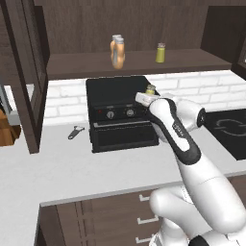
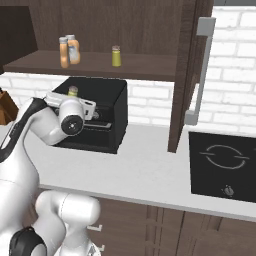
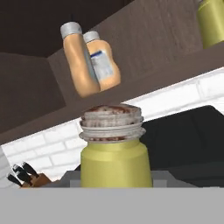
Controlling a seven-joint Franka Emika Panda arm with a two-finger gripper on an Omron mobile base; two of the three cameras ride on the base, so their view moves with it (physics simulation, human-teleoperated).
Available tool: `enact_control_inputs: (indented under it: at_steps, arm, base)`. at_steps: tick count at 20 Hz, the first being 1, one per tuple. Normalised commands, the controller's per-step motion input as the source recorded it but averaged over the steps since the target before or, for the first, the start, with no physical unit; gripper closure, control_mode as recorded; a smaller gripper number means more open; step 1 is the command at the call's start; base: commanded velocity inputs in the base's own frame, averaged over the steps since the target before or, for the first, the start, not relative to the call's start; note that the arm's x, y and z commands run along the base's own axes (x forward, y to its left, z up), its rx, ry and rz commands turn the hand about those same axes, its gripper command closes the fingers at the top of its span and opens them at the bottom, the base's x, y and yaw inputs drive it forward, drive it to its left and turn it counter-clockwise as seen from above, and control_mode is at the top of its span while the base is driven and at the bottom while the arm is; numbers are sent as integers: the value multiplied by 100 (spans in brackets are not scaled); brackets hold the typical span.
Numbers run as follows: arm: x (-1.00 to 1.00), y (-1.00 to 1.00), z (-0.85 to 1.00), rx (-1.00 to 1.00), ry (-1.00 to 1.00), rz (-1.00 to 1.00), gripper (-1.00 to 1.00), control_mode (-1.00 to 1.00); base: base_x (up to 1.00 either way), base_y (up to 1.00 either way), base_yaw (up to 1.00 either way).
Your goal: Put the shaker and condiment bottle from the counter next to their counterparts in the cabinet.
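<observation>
My gripper is shut on a small yellow-olive shaker with a grey cap, held upright in front of the black toaster oven. In the hand view the shaker stands close in front, below the cabinet shelf. On the shelf two orange-tan condiment bottles stand side by side, touching. They show again in the right base view and the hand view. A matching shaker stands to their right on the shelf, also seen from the right base and from the hand.
A black toaster oven sits on the white counter behind the held shaker. An open cabinet door hangs at the left, and a cooktop lies at the right. A bottle opener and a knife block stand to the left.
</observation>
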Motion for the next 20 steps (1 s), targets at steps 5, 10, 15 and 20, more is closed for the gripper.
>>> enact_control_inputs:
  at_steps: [5,10,15,20]
  arm:
    - [-35,-14,11,-1,0,-5,100,-100]
    - [-6,3,27,-9,-15,-3,100,-100]
    - [0,-10,63,-4,-11,-12,100,-100]
    - [0,-44,47,0,-1,-15,100,-100]
  base:
    - [0,0,0]
    - [0,0,0]
    - [0,0,0]
    - [0,0,0]
